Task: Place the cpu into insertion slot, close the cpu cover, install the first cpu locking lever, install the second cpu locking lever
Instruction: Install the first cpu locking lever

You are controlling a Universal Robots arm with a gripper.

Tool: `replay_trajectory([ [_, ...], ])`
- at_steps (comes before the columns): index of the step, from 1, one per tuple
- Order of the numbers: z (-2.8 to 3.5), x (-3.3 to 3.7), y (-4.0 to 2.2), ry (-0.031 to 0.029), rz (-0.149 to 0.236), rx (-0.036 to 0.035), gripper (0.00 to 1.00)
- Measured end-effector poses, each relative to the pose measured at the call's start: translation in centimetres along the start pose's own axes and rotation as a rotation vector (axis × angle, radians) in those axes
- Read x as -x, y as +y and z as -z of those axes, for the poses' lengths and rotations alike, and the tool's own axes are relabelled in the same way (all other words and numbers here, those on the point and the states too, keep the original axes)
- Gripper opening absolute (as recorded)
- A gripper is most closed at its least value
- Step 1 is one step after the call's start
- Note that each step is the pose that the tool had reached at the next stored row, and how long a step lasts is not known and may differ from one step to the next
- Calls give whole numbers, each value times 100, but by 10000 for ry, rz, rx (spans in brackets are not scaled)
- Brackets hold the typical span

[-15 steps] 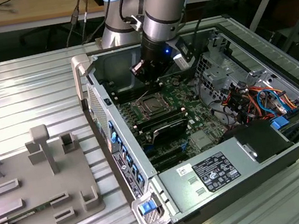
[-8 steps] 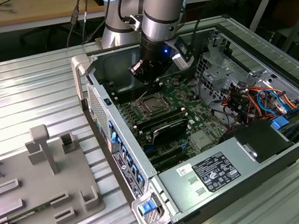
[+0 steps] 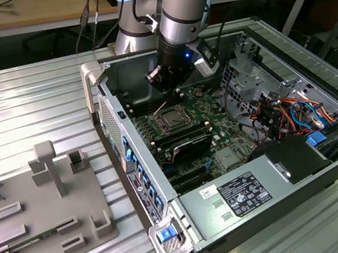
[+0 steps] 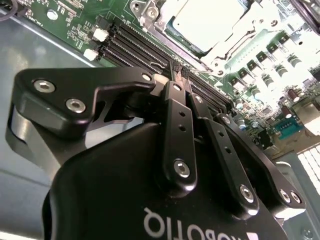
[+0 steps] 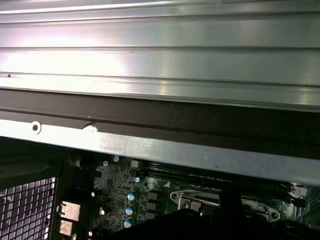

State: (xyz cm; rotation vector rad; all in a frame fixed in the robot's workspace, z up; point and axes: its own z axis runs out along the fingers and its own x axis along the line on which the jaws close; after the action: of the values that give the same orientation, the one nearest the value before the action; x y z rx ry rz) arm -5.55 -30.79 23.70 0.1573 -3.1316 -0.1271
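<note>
Claw point(image 4: 179, 74): fingers drawn together tip to tip, nothing seen pinched between them; black body fills my near view.
Beneath the tips: long black memory slots point(image 4: 135, 42), just beside the socket.
Cpu point(image 4: 207, 22): lying in the insertion slot point(image 3: 172, 121), silvery top facing up.
Cpu cover point(image 4: 232, 50): bright metal frame around the cpu's top.
Motherboard point(image 3: 221, 127): green, in the open computer case point(image 3: 103, 105).
Grey tray point(image 3: 34, 216): well apart, on the ribbed metal table point(image 3: 21, 106) at the exterior view's left.
</note>
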Motion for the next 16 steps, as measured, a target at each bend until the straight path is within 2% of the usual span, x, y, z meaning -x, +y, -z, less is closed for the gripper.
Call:
replay_trajectory([
  [6, 89, -19, 9, 0, 0, 0, 11],
  [9, 90, -47, 12, 0, 2, 2, 11],
  [16, 66, -44, 47, 1, 23, 6, 11],
])
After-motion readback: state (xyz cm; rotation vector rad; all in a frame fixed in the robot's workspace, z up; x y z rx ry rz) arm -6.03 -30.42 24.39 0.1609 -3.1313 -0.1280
